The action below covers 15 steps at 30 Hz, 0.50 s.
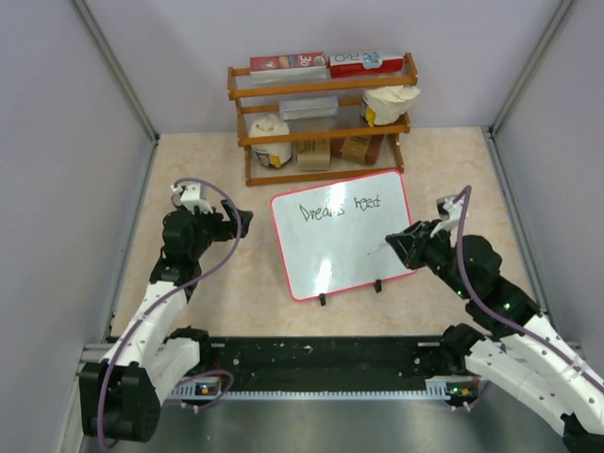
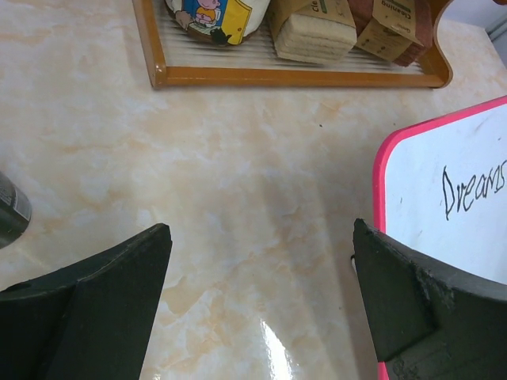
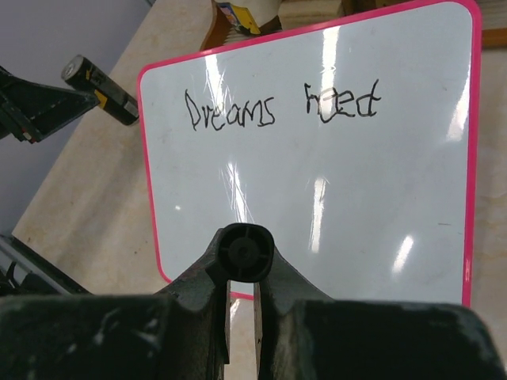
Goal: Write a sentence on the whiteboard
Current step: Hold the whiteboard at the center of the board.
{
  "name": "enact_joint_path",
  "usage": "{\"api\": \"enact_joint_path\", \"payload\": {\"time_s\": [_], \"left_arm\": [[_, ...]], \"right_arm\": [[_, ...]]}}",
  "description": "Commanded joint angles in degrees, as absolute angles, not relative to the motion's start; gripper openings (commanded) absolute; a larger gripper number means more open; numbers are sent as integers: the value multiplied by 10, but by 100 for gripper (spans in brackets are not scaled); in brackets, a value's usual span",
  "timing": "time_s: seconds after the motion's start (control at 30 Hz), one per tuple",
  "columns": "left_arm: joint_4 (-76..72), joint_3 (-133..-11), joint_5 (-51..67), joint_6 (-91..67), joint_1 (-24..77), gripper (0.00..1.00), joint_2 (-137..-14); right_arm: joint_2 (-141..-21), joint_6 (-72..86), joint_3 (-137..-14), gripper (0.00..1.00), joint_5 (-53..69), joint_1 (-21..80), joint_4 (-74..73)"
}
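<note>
- Beige marbled tabletop point(image 1: 453, 170) carries the whiteboard point(image 1: 349, 255) at centre frame, long axis left-right, right end tilted slightly upward, black tabs toward the bottom.
- I read the sentence point(image 1: 340, 208) along its top: "Dreams need".
- Right gripper point(image 3: 242, 277) pinches a black marker point(image 3: 245, 252) at the board's lower right.
- Left gripper point(image 2: 261, 229), jaws spread wide, sits just left.

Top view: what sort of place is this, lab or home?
Probably a lab robot cell: plain grey panels wall in the table, the left arm and right arm are bolted at its near edge, and a wooden rack of packaged goods looks staged.
</note>
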<state>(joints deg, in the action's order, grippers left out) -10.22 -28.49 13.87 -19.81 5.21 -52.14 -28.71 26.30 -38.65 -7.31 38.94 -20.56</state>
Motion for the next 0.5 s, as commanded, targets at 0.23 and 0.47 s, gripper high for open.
{"api": "enact_joint_path", "payload": {"time_s": [0.23,0.47], "left_arm": [[-4,-347,199,-182,49,99,-496],[-25,-335,252,-201,49,99,-520]], "right_arm": [[-382,249,-412,0,20,366,-87],[-432,272,-415,0,124,280,-27]]}}
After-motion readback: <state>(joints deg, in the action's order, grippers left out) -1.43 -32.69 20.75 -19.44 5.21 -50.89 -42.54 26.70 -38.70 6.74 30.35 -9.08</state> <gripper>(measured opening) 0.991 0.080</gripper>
